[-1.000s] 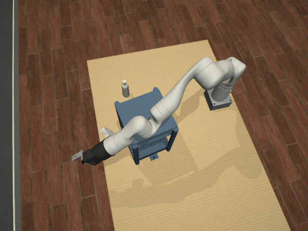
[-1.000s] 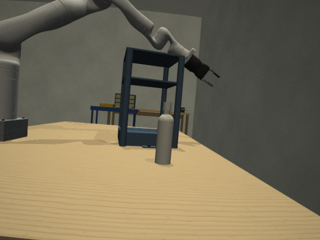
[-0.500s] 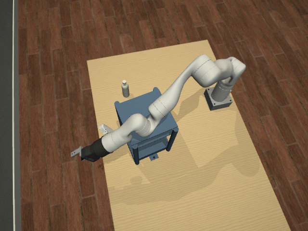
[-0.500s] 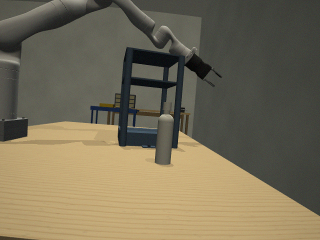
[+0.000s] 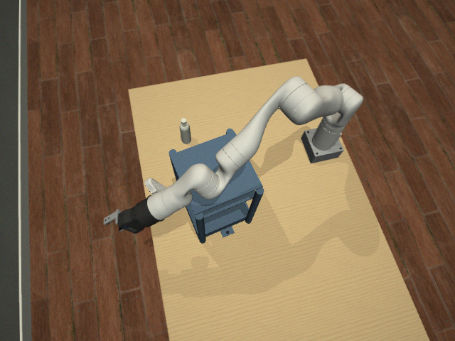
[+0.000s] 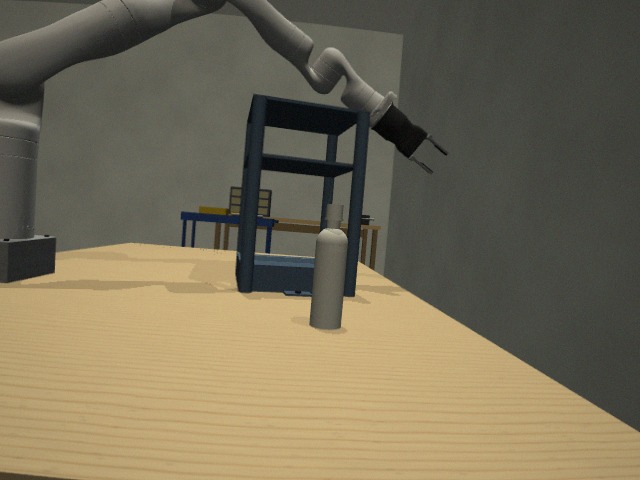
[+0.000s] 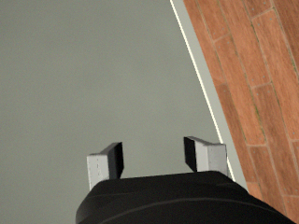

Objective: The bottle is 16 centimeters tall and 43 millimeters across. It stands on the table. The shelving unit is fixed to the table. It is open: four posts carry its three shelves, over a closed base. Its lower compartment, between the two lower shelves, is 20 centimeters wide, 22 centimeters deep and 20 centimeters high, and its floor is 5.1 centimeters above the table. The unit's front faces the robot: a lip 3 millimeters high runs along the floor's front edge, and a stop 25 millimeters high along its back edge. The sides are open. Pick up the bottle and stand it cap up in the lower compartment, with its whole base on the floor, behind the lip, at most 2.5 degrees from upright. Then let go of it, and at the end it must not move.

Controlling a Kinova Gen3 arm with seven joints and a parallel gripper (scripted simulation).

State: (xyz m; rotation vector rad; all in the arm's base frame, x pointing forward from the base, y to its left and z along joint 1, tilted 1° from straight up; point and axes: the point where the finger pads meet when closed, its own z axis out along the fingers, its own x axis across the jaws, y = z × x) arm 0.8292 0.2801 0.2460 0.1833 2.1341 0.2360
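Note:
The grey bottle [image 5: 185, 132] [image 6: 328, 279] stands upright, cap up, on the wooden table [image 5: 293, 256] [image 6: 155, 387], just beside the blue shelving unit [image 5: 187, 161] [image 6: 251, 206]. My gripper [image 5: 114, 224] [image 6: 437, 161] [image 7: 153, 152] is open and empty. It hangs in the air past the table's side edge, near the height of the unit's top shelf, on the side of the unit away from my base. The arm reaches across the unit's top. The wrist view shows only my fingers, a grey wall and the wooden floor.
The robot's base [image 5: 322, 146] [image 6: 25, 255] is bolted to the table in front of the unit. A small bracket [image 5: 227, 231] fixes the unit to the table. Other tables [image 6: 227, 219] stand far off in the background.

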